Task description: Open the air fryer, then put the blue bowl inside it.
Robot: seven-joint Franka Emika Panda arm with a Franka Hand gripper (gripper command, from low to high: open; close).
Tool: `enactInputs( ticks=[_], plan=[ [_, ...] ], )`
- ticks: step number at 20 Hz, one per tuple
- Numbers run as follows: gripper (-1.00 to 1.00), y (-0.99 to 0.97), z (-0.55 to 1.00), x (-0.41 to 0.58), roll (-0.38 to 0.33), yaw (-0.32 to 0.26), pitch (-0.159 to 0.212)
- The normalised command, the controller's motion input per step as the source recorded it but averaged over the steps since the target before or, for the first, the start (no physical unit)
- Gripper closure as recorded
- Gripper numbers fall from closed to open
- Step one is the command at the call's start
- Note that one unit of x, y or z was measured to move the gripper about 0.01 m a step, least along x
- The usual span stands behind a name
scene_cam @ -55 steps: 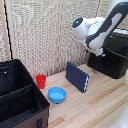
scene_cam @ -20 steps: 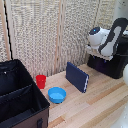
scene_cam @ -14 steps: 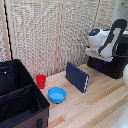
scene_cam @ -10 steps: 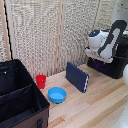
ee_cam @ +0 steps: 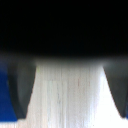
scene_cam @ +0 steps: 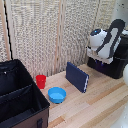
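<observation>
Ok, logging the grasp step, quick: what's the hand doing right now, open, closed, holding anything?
Hand: partly closed, fingers gripping the air fryer's handle; it sits at the air fryer.

No readable text or labels anywhere

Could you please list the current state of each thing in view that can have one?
Glossy black boxy air fryer: drawer looks shut, front partly hidden by the arm.
White robot tool with blue-tipped fingers: partly closed, gripping the air fryer's handle.
Small round bright blue plastic bowl: upright, empty, on the table.
Small red cup: upright.
Dark blue flat slab: standing on edge.
Big black fabric case: open.
</observation>
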Motion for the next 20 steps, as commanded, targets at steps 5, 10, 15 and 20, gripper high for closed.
enactInputs(
  ticks=[5, 10, 15, 20],
  plan=[
    [1.0, 0.47, 0.07, -0.144, 0.205, -0.107, 0.059],
    [1.0, 0.73, 0.13, -0.27, 0.146, -0.039, 0.006],
    [1.0, 0.97, 0.01, -0.302, 0.011, 0.0, -0.07],
    [1.0, 0.98, -0.12, -0.059, 0.0, -0.031, -0.043]
  ],
)
